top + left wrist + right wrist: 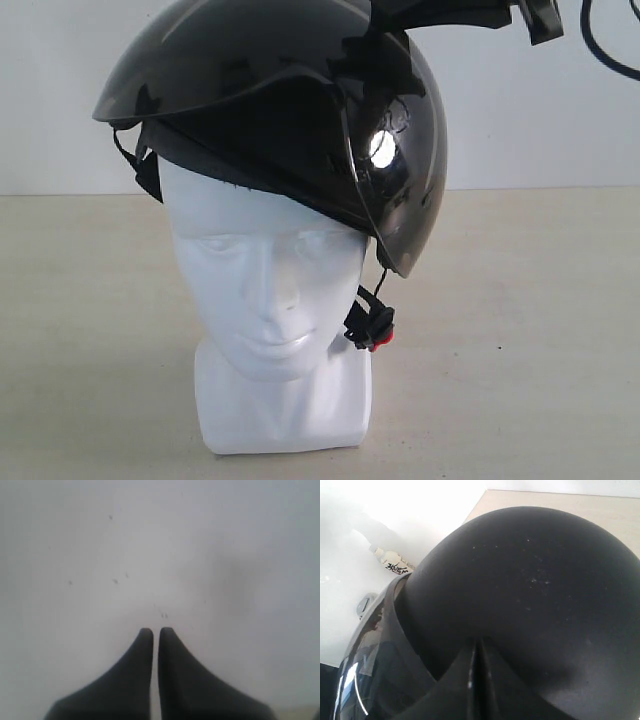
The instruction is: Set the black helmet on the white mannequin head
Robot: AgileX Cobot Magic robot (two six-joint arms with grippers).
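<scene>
The black helmet [280, 100] sits tilted on the white mannequin head [265, 290], its smoky visor [200, 60] raised over the brow. A strap with the red buckle [381, 340] hangs beside the jaw. My right gripper [405, 15] comes down onto the helmet's top from the upper right. In the right wrist view its jaws [479, 642] are pressed together against the matte shell [530, 580], with a thin dark glossy strip between them. My left gripper [156, 630] is shut on nothing over a blank white surface and does not show in the exterior view.
The head stands on a beige table [520, 330] in front of a white wall. A black cable [600, 50] loops at the upper right. In the right wrist view a small white bottle [392, 561] lies beyond the helmet.
</scene>
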